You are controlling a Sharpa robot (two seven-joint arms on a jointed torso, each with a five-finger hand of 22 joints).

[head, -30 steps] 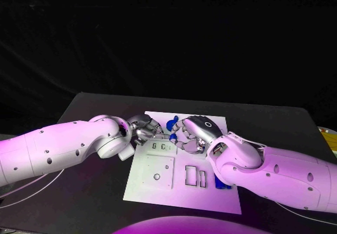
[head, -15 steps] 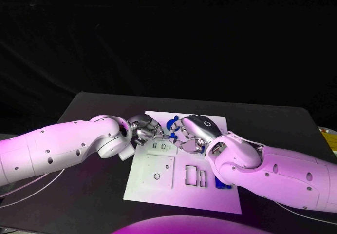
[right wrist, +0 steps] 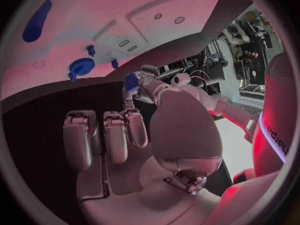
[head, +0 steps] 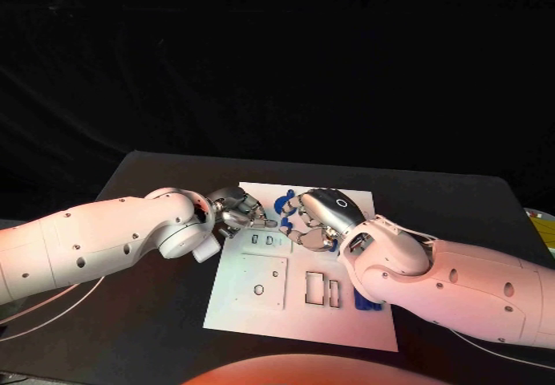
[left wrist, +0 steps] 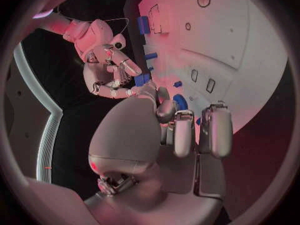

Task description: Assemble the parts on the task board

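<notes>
1. Head view: the white task board (head: 303, 309) lies in the middle of the black table (head: 151, 180). The left hand (head: 240, 210) and right hand (head: 314, 218) meet over the board's far half, fingertips close together, with small blue parts (head: 285, 202) showing between and behind them. Another blue part (head: 366, 305) lies at the board's right edge, beside the right forearm.

2. Left wrist view: the left hand (left wrist: 169, 130) hovers over the board (left wrist: 250, 55), its fingers curled forward and side by side. Across from it the right hand (left wrist: 111, 70) pinches a small blue block (left wrist: 142, 79) at its fingertips. A round blue part (left wrist: 180, 102) sits on the board just past the left fingers — whether they hold anything, I cannot tell.

3. Right wrist view: the right hand (right wrist: 134, 140) holds the blue block (right wrist: 130, 81) between thumb and fingertip, the other fingers ranged alongside. On the board (right wrist: 125, 5) sit a round blue part (right wrist: 82, 66), two small blue pegs (right wrist: 91, 50) near it, and a long blue piece (right wrist: 36, 20) further off.
</notes>
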